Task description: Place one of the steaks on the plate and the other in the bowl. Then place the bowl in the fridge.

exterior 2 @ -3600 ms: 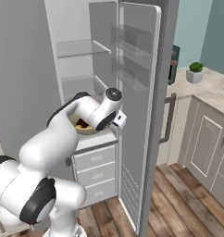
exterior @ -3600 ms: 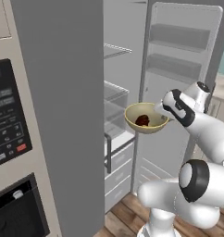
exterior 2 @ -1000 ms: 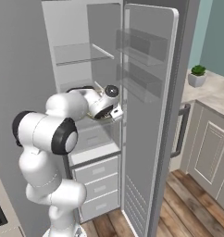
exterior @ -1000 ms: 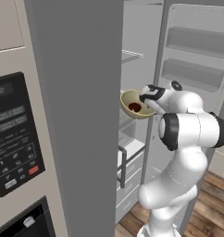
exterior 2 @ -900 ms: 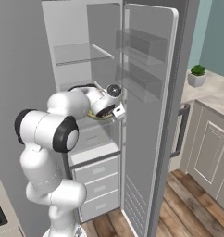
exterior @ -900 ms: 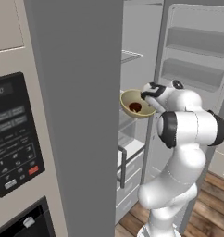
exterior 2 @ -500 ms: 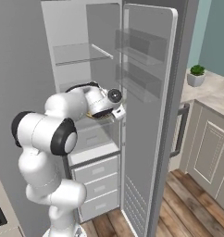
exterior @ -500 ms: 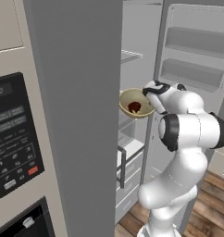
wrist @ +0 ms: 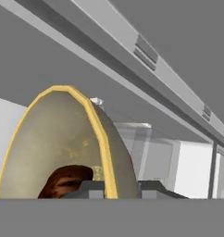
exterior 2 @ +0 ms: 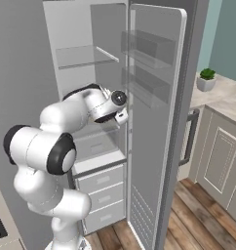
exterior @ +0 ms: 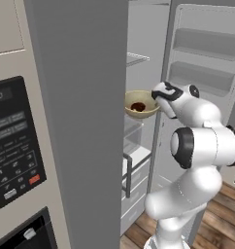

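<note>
The olive-gold bowl (exterior: 141,104) with its yellow rim is held level inside the open fridge (exterior: 207,73), above the drawers. The dark seared steak (exterior: 138,106) lies in its bottom. My gripper (exterior: 158,99) is shut on the bowl's right rim. In the hand view the bowl (wrist: 63,143) looms close with the steak (wrist: 65,183) low inside it, and my gripper (wrist: 117,187) has one finger on each side of the rim. I cannot tell whether the bowl rests on a shelf. The plate and the other steak are out of view.
The fridge's right door (exterior 2: 154,97) stands open with shelf bins on its inside. A glass shelf (exterior 2: 86,56) hangs above my arm and white drawers (exterior 2: 100,195) sit below. The closed grey left door (exterior: 80,121) stands close by, with a black oven panel (exterior: 12,141) beside it.
Over the last few seconds the base has driven closer and the bowl has gone into the fridge compartment. In the last second the bowl and hand have barely shifted.
</note>
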Tool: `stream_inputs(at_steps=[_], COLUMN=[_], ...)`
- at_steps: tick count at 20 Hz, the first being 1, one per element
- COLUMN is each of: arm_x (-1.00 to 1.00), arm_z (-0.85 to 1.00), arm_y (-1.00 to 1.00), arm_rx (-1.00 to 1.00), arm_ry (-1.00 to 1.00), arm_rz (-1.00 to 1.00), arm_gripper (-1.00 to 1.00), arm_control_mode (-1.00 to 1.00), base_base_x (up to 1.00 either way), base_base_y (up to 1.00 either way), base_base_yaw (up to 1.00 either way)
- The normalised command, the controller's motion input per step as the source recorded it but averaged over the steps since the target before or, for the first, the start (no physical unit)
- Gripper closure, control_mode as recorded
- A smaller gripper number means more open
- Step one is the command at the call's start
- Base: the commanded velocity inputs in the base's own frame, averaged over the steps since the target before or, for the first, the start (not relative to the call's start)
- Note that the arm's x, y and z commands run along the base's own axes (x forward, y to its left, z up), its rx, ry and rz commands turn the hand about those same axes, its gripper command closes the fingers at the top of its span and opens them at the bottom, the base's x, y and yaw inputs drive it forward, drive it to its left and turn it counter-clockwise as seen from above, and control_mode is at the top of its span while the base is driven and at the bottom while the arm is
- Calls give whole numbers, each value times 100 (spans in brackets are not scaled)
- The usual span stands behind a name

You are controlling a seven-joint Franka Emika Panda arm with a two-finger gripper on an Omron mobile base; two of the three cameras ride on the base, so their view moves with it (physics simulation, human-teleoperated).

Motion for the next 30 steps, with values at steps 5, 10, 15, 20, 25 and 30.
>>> stream_inputs(at_steps=[5,10,15,20,25,30], arm_x=[5,55,61,42,52,46], arm_z=[35,6,0,0,-8,-14], arm_y=[17,42,21,20,46,-4], arm_rx=[6,0,0,0,-1,0], arm_ry=[-4,1,2,0,0,3], arm_rz=[0,0,0,0,-2,0], arm_gripper=[100,100,100,100,100,100], arm_control_mode=[-100,-100,-100,-100,-100,-100], base_base_x=[0,0,0,0,0,0], base_base_y=[0,0,0,0,0,0], base_base_yaw=[0,0,0,0,0,0])
